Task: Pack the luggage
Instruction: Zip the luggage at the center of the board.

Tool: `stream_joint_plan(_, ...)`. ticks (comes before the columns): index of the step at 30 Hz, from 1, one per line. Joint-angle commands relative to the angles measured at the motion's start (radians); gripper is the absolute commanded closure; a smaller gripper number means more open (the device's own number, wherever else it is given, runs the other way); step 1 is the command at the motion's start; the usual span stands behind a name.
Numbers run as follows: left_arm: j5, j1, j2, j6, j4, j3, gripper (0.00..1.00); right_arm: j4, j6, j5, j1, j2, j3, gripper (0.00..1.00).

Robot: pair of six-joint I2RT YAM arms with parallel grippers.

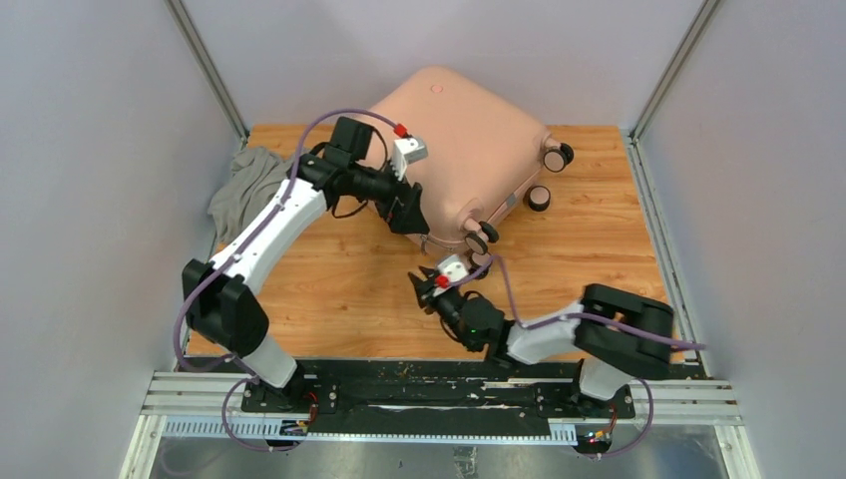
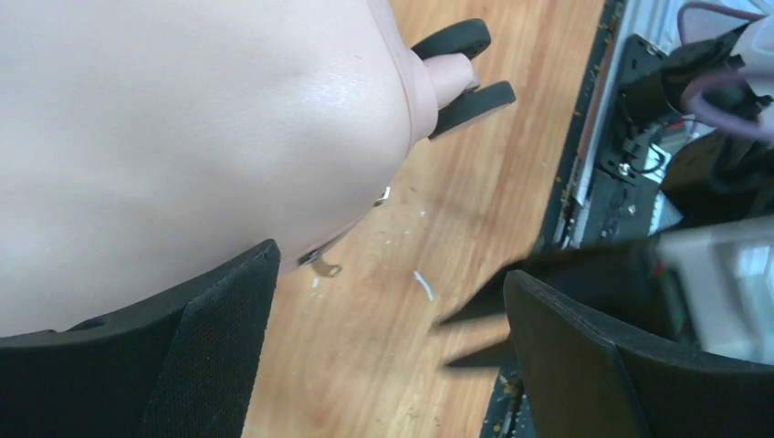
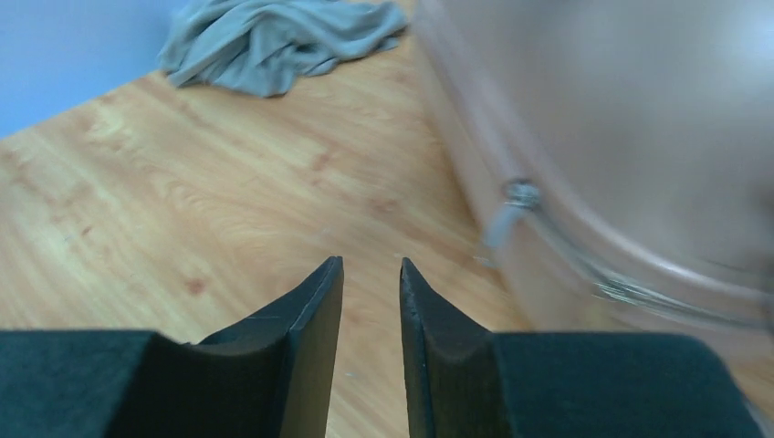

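Note:
The luggage (image 1: 469,140) is a closed pale pink hard-shell suitcase lying flat at the back centre, its black wheels (image 1: 559,157) on the right side. My left gripper (image 1: 409,215) is open at the suitcase's near-left edge; in the left wrist view the shell (image 2: 183,119) fills the space by the left finger (image 2: 219,347), and the gripper (image 2: 391,265) holds nothing. My right gripper (image 1: 424,284) hovers low over the table by the suitcase's near corner. In the right wrist view its jaws (image 3: 370,265) stand a narrow gap apart and empty, with the suitcase (image 3: 621,119) and zipper pull (image 3: 511,205) to the right.
A crumpled grey cloth (image 1: 244,190) lies at the table's far left and also shows in the right wrist view (image 3: 274,36). Bare wooden table (image 1: 339,289) lies between the arms. Grey walls close in the left, back and right sides.

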Motion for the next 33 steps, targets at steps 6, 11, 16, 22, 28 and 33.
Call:
stream_joint_plan(6, -0.052, 0.202, -0.171, 0.056, -0.001, 0.009, 0.02, -0.688, 0.484, 0.158, -0.181, -0.663, -0.225, 0.49)
stream_joint_plan(11, -0.055, 0.365, -0.084, 0.055, -0.001, 0.086, 0.02, -0.811, 0.496, 0.150, -0.227, -0.814, -0.240, 0.46)
stream_joint_plan(16, -0.044, 0.438, -0.011, 0.060, 0.002, 0.101, 0.02, -0.787, 0.502, 0.024, -0.278, -0.782, -0.230, 0.47)
stream_joint_plan(22, -0.055, 0.483, 0.012, -0.026, 0.150, 0.057, 0.02, -0.622, 0.481, -0.077, -0.286, -0.579, -0.187, 0.50)
stream_joint_plan(28, -0.105, 0.529, 0.063, -0.151, 0.302, 0.057, 0.02, -0.453, 0.492, -0.087, -0.284, -0.373, -0.138, 0.48)
stream_joint_plan(33, -0.187, 0.532, 0.083, -0.181, 0.386, 0.033, 0.02, -0.333, 0.469, -0.036, -0.280, -0.283, -0.110, 0.46)
